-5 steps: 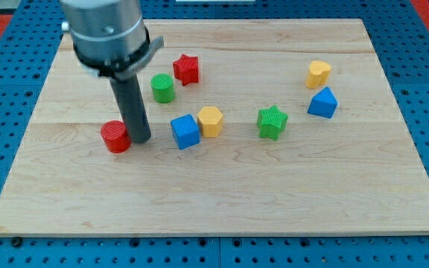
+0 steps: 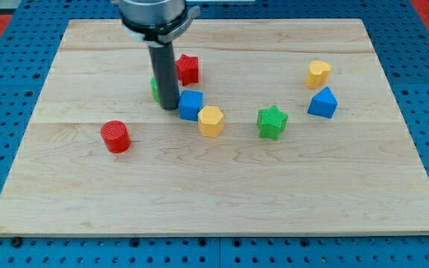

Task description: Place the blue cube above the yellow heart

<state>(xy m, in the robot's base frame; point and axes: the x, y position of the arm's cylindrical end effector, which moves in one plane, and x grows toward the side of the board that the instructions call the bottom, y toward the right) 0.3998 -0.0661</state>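
Resting on the pale wooden board (image 2: pixel 222 186), my tip (image 2: pixel 170 107) touching the blue cube (image 2: pixel 191 105) on its left, yellow heart (image 2: pixel 318 74) far right, blue pegboard (image 2: pixel 6 112) around, no pincer fitted.

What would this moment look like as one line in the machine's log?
my tip: touching blue cube on its left | yellow heart: far right, untouched | goal: not yet met

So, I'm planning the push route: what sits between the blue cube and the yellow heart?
In the camera view, the green star sits between the blue cube and yellow heart, slightly below their line.
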